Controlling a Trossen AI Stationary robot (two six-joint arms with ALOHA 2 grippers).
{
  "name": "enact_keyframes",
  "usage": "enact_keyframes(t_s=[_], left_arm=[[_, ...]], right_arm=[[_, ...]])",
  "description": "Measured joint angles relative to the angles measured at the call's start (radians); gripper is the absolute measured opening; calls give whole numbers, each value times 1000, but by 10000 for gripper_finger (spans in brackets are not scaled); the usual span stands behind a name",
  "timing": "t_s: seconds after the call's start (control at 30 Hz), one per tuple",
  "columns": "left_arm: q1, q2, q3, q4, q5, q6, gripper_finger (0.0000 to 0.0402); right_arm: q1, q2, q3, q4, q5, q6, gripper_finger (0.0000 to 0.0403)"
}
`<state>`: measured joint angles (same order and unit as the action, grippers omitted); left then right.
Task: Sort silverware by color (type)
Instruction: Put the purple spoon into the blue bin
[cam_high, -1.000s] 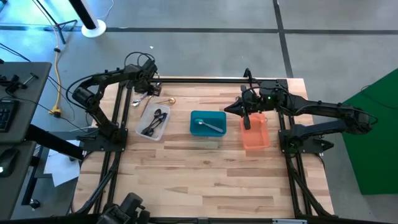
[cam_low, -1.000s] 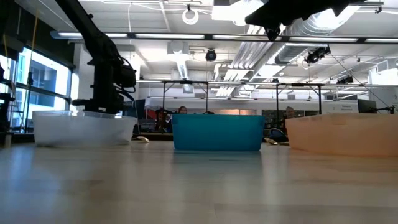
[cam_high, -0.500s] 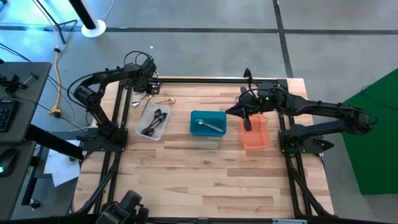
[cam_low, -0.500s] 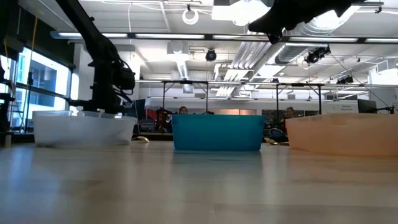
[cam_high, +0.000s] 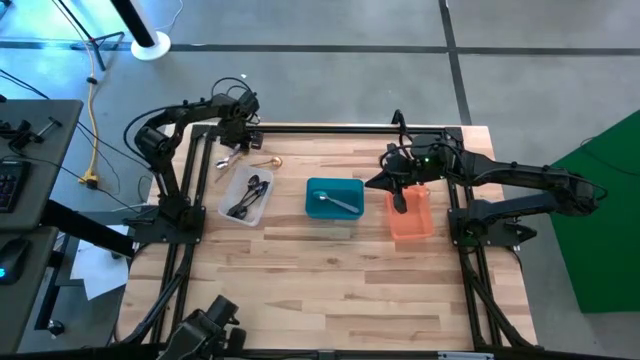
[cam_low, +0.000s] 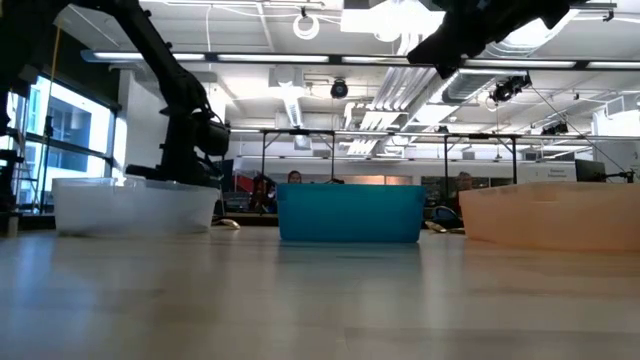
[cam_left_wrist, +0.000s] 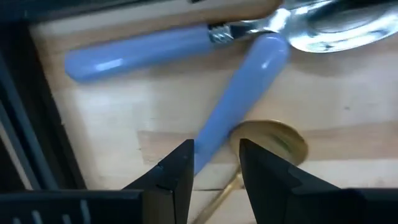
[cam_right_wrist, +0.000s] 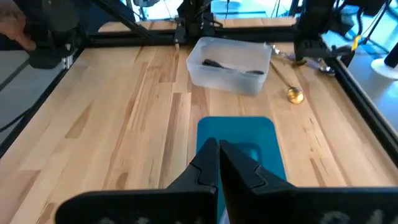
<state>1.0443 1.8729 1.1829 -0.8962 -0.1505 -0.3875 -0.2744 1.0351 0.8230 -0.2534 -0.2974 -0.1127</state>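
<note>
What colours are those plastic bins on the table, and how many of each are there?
Clear bin: 1
Teal bin: 1
Orange bin: 1
Total: 3 bins

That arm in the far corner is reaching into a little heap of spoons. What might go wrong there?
The left gripper, open, hangs over two blue-handled spoons that cross each other, with a gold spoon against one handle. It might pinch two pieces at once, or nudge the heap. The pile lies near the table edge, so a knocked piece might slide off. The right gripper, shut, waits between the teal bin and the orange bin.
</note>
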Motion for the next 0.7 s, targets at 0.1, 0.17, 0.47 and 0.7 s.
enact_keyframes(t_s=[0.1, 0.17, 0.47, 0.7], left_arm=[[10, 0, 3, -28, 22, 31, 117], [22, 0, 3, -51, 24, 30, 117], [52, 0, 10, -65, 53, 33, 117], [55, 27, 30, -65, 69, 33, 117]], right_arm=[[0, 0, 0, -17, -1, 2, 0], [0, 0, 0, -20, -1, 0, 0], [0, 0, 0, -19, -2, -43, 0], [0, 0, 0, -19, -2, 4, 0]])
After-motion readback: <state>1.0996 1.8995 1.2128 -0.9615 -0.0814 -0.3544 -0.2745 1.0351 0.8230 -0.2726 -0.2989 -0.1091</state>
